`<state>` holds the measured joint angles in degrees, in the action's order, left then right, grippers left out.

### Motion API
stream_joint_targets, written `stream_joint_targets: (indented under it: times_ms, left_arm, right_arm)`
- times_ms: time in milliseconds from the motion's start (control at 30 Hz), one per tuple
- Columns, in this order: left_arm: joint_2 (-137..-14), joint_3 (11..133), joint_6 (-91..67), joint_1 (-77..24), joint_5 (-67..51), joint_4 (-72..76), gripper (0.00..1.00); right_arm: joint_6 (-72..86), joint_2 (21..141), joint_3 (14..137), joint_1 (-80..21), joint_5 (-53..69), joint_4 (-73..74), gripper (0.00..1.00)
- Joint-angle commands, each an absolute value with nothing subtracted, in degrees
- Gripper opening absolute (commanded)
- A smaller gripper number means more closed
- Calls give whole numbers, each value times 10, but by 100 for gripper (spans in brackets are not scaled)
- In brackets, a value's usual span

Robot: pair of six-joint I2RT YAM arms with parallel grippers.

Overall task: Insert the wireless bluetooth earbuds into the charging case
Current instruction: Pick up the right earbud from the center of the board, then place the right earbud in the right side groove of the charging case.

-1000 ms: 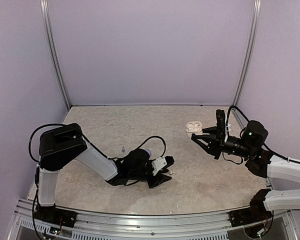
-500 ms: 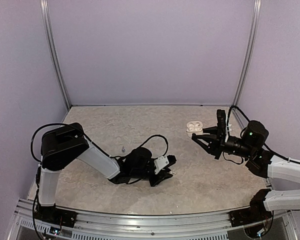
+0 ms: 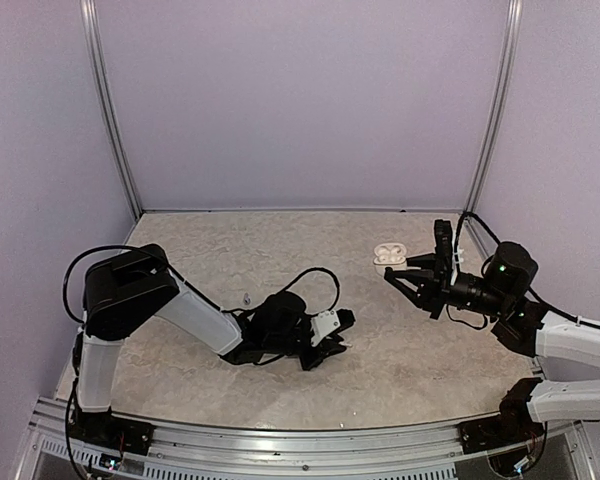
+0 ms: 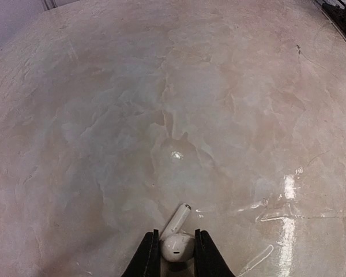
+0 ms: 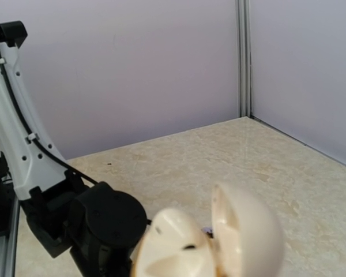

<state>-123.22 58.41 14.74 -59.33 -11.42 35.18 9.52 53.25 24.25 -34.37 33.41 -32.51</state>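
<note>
The left claw [image 4: 176,238] lies low on the tabletop [image 4: 173,115], narrowed onto a white earbud [image 4: 177,249] whose head sits pinched between its tips, stem poking forward, while the right claw [image 3: 392,267], well apart, grips the open white charging case [image 5: 207,242].

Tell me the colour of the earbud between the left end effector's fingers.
The earbud is glossy white; the left wrist view shows it best.
</note>
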Motion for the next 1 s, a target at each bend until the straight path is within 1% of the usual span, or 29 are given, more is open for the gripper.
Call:
stream_joint_targets:
  times_ms: [0,200,367,500,633,767,967]
  left_arm:
    - [-1203,555,171,-599,-100,303,20]
    - [-1120,531,209,-620,-50,264,19]
    - [-1032,496,241,-634,5,218,18]
    - [-957,484,264,-659,74,162,18]
    - [-875,469,275,-686,110,118,18]
    - [-790,469,294,-718,156,59,18]
    - [-716,486,318,-775,195,-24,18]
  right_arm:
    - [92,524,235,-337,334,-323,0]
    - [88,534,232,-337,347,-322,0]
    - [68,546,237,-338,391,-309,0]
    - [56,558,237,-338,443,-314,0]
    - [26,577,244,-347,479,-306,0]
    - [6,602,254,-362,523,-299,0]
    - [-30,652,276,-395,578,-277,0]
